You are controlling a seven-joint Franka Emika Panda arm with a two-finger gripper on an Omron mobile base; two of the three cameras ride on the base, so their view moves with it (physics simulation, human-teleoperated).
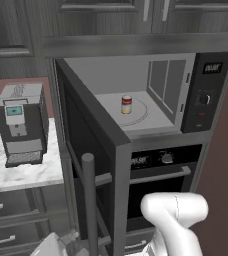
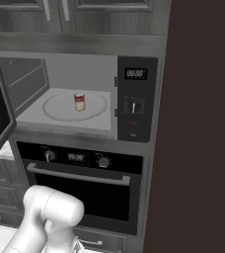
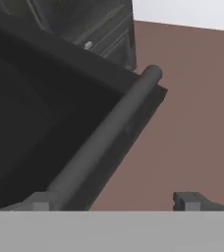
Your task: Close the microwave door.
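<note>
Looking along my hand, I see the microwave door point(image 3: 45, 123) as a broad dark panel filling the left of the hand view, with its long grey bar handle point(image 3: 109, 133) running diagonally across it. My gripper point(image 3: 116, 201) is spread wide: one fingertip point(image 3: 40, 201) sits at the lower end of the bar, close against it, while the other point(image 3: 190, 201) stands well off to the side over the brown wall. Whether that first tip actually touches the bar I cannot tell.

From the left base view the microwave door point(image 1: 93, 150) stands swung fully out toward me, edge-on, its handle point(image 1: 89, 200) upright near my arm. The microwave point(image 1: 151, 90) is open behind it, pale inside, with a small red-and-white can point(image 1: 127, 104) upright on the round turntable point(image 1: 133, 111). The black control panel point(image 1: 206, 90) sits at its right. Below is the oven point(image 1: 161, 175), and on the marble counter point(image 1: 21, 172) to the left stands a grey coffee machine point(image 1: 20, 122).
</note>
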